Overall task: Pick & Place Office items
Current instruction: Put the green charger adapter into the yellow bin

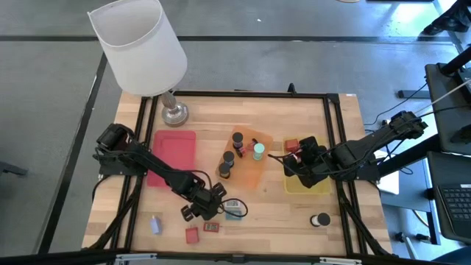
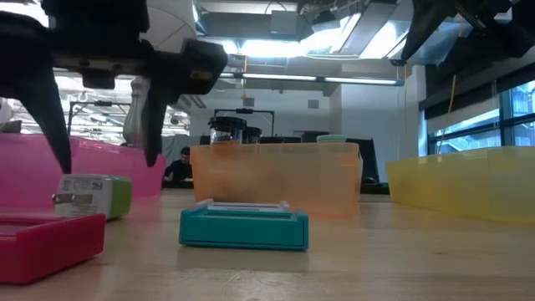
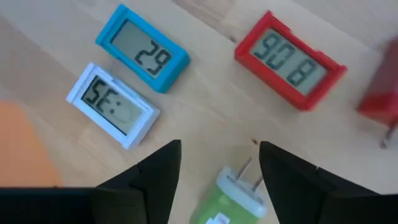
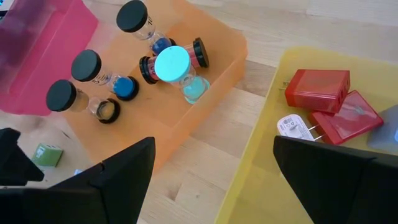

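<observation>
Below my half-open left tool (image 3: 219,163) lie three small clocks (image 3: 142,57) and one green plug (image 3: 231,198), prongs away from my wrist.

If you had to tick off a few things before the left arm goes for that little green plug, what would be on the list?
1. Left end effector open: ok.
2. Green plug between its fingers: ok.
3. Blue clock, white clock and red clock clear of the fingers: ok.
4. Height above the table: a few centimetres.
5. Right end effector out of the way, over the yellow tray: ok.
</observation>
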Controlling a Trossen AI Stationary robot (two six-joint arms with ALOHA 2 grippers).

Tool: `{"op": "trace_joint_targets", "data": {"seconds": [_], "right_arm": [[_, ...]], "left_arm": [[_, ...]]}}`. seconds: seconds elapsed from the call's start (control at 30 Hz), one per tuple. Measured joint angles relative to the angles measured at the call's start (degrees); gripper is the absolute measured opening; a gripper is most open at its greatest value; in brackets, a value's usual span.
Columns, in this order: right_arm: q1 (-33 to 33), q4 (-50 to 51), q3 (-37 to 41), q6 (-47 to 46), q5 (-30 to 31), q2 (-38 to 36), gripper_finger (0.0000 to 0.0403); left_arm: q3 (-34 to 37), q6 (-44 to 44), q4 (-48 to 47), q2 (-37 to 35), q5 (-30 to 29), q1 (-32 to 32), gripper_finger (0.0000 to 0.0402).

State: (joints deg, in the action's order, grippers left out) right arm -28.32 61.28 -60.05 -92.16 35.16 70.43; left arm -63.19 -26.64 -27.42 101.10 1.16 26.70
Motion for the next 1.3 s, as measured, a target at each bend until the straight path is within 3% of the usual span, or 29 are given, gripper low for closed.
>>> {"op": "trace_joint_targets", "data": {"seconds": [0.3, 0.47, 0.9, 1.3], "right_arm": [[0.0, 0.0, 0.0, 0.0, 0.8, 0.0, 0.0331], [0.0, -0.3, 0.0, -0.4, 3.5, 0.0, 0.0331], [0.0, -1.3, 0.0, -0.5, 3.6, 0.0, 0.0331], [0.0, -1.9, 0.0, -0.5, 3.4, 0.0, 0.0331]], "left_arm": [[-0.8, -14.4, -15.2, 0.0, 0.6, 0.6, 0.021], [-0.8, -20.7, -14.3, 0.0, -1.0, 0.6, 0.021], [-0.8, -30.6, -17.8, 0.0, -1.1, 0.2, 0.021], [-0.8, -34.1, -17.2, 1.8, 0.4, -2.3, 0.021]]}}
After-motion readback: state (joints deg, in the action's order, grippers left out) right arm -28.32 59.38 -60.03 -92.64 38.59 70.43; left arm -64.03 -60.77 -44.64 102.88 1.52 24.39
